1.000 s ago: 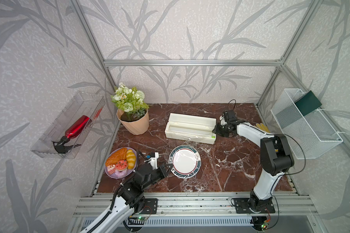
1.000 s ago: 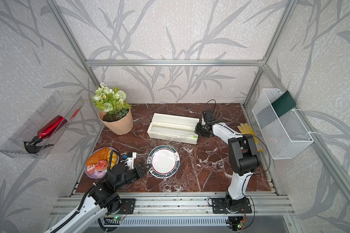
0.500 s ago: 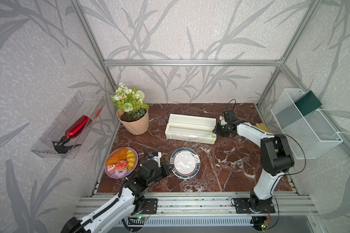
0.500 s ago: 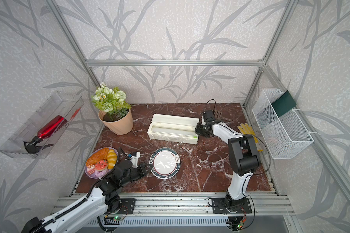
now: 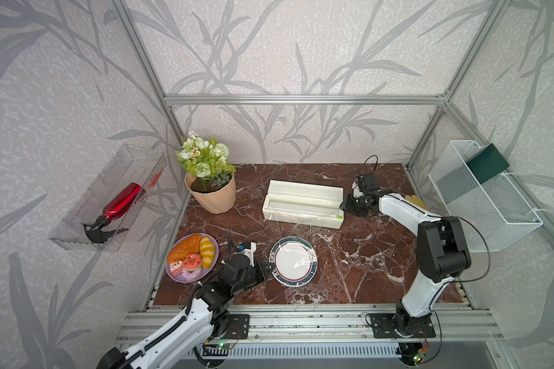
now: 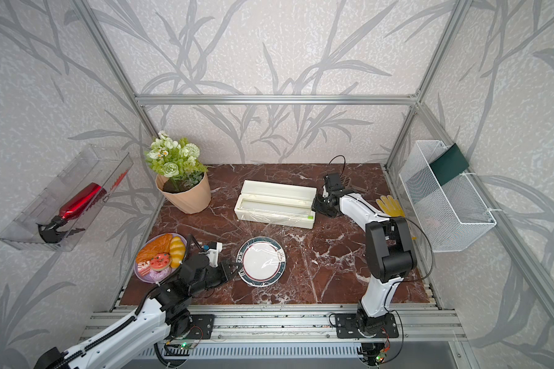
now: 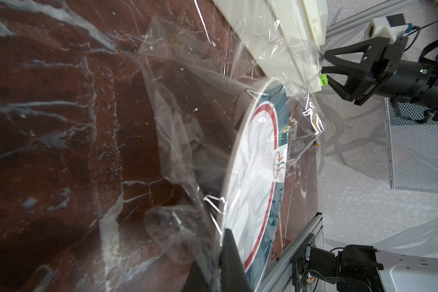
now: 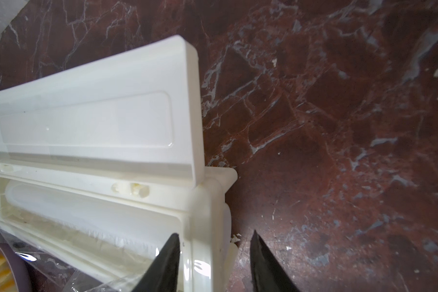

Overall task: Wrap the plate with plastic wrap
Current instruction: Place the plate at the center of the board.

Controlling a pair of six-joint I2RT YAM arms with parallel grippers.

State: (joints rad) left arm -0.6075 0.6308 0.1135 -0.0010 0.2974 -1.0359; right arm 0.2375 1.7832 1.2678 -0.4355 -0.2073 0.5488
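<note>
One plate [image 5: 294, 265], round, white, green-banded, is held up by its rim in the left gripper at lower centre of both top views, above a glossy red-brown marble tabletop [image 5: 375, 255]. Thin, wrinkled, transparent plastic wrap [image 7: 177, 141] is drawn over it from a long cream dispenser box [image 5: 303, 199]. The wrap is pinched by the left gripper [image 5: 268, 267]; the right gripper [image 8: 214, 233] is spread astride the box end. Leaf-patterned walls [image 5: 301, 57] are framed in aluminium.

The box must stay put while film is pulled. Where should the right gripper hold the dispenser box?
Probably its narrow right end, coming from that end: the dispenser box lies lengthwise, lid flipped open, and the plastic wrap spills over its long front edge. The right gripper straddles that end, jaws open.
</note>
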